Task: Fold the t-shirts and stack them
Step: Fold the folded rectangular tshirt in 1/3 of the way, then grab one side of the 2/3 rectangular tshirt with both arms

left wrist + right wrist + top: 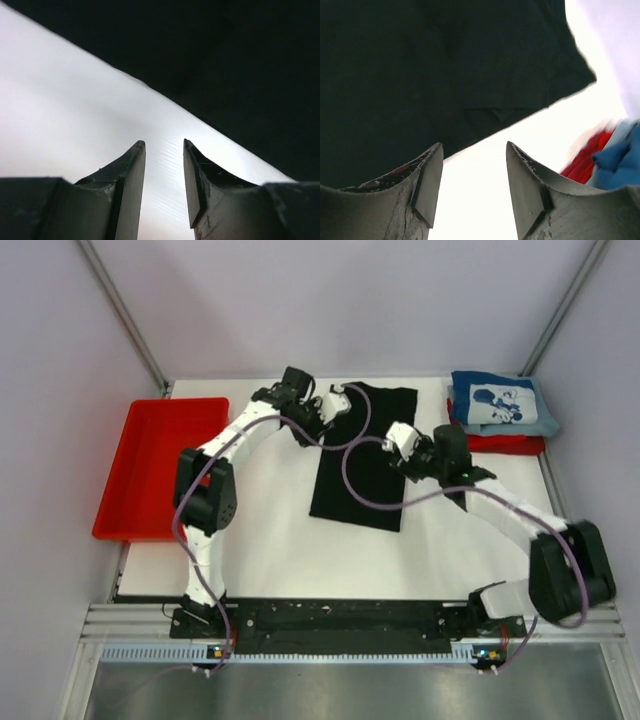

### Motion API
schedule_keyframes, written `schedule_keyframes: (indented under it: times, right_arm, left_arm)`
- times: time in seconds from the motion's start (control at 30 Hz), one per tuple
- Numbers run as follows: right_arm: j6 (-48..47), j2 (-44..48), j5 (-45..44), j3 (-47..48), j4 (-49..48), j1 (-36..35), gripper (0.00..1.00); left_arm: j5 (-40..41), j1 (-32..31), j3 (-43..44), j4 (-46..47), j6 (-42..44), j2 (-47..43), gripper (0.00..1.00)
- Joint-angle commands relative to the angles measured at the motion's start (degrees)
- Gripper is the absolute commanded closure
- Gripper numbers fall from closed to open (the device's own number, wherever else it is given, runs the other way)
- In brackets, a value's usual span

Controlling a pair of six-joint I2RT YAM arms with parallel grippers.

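At mid-tabletop, toward the far edge, the black t-shirt (360,465) is lying folded into a long, narrow rectangle, its length running from the far edge toward the near one and slightly askew. It is lying flat on the white tabletop (270,540).

Left gripper (342,396) is hovering at the left long edge of the black t-shirt. Its wrist camera is showing the two fingers (132,175) standing apart with only bare white surface between them; nothing is being held. The shirt's edge is running diagonally just ahead of the fingertips.

Right gripper (395,435) is sitting over the right long edge of the black t-shirt, about a third of the way down from its far end. In its wrist view the jaws are parted, with nothing gripped and white surface showing in the gap. The shirt's hem is lying just ahead of the tips.

At the far right corner of the tabletop, the blue t-shirt (500,405) with white cartoon print is resting folded on top of the folded red t-shirt (505,445), whose near edge is peeking out beneath it. This stack is sitting well apart from the black shirt.

Along the left edge, a red tray (150,470) is lying half off the tabletop.
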State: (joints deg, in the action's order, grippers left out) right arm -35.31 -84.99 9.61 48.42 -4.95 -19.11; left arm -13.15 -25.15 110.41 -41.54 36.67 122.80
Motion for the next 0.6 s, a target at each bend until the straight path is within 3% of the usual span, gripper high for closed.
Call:
schedule_keyframes:
  times: [0.0, 0.1, 0.23, 0.57]
  right_arm:
    - [-20.98, 16.76, 20.89, -8.49, 13.44, -3.72, 0.43]
    - [-25.24, 20.04, 11.24, -12.29, 17.41, -11.37, 0.41]
    - [-25.69, 16.80, 3.86, -13.35, 21.65, -18.32, 0.41]
    - [-22.97, 3.96, 0.60, -8.88, 23.94, -19.38, 0.46]
  left_arm:
    - [-21.46, -2.18, -16.94, -4.50, 16.81, -15.56, 0.57]
    - [-18.42, -6.22, -27.59, -6.10, 25.63, -20.57, 0.51]
    - [-11.30, -10.36, -37.79, -2.68, 28.37, -22.96, 0.44]
    - [-6.37, -11.77, -43.26, 5.15, 24.86, -18.83, 0.42]
